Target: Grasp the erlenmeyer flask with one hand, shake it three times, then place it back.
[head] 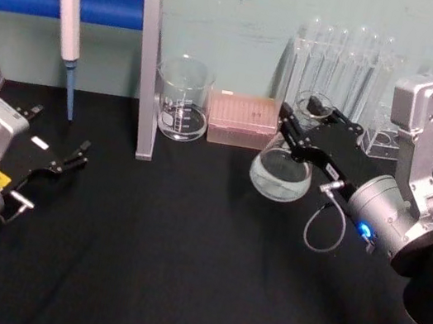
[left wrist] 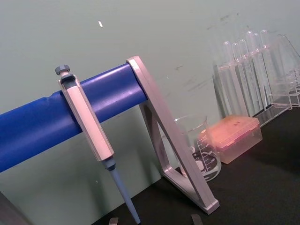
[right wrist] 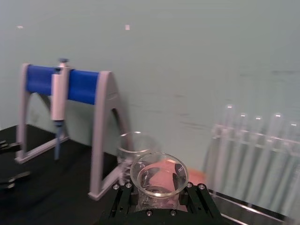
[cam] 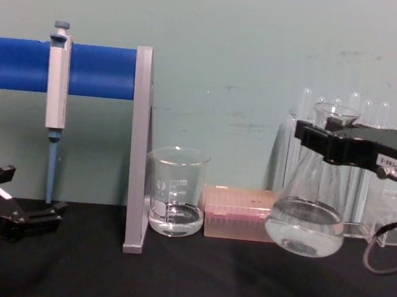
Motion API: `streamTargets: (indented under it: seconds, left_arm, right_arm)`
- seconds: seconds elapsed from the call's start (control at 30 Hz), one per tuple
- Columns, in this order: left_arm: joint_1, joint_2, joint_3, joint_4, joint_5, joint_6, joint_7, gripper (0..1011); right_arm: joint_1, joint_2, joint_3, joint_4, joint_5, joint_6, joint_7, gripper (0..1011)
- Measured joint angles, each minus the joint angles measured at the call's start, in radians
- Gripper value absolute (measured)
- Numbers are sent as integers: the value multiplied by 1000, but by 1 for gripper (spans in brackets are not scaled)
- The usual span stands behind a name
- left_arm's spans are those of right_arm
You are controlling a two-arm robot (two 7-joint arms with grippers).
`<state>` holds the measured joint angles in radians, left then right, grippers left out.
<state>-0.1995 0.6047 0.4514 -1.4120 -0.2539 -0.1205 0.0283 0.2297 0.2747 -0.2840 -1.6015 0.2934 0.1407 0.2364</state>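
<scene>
The flask is held clamped by the neck in the right gripper, hung almost upright below the jaws, base seemingly clear of the table beside the box, the left gripper parked well apart, fingers apart.

The black table before me held a row along its back — pipette stand, beaker, pink tip box, test-tube rack.
</scene>
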Motion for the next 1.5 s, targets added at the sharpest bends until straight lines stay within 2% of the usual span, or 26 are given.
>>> streamTargets:
  seconds: [0.4,0.77,1.13,1.5]
  left_arm:
    - [0,0,0,0,0,0,0,1001]
    - [0,0,0,0,0,0,0,1001]
    - [0,0,0,0,0,0,0,1001]
    - [0,0,0,0,0,0,0,1001]
  right_arm:
    - [13,66,-40,-11,56,-11,150,448]
    - [39,115,-87,3,103,-41,249,448]
    - [71,128,-128,47,122,-74,278,448]
    - [112,117,-173,124,128,-102,284,448]
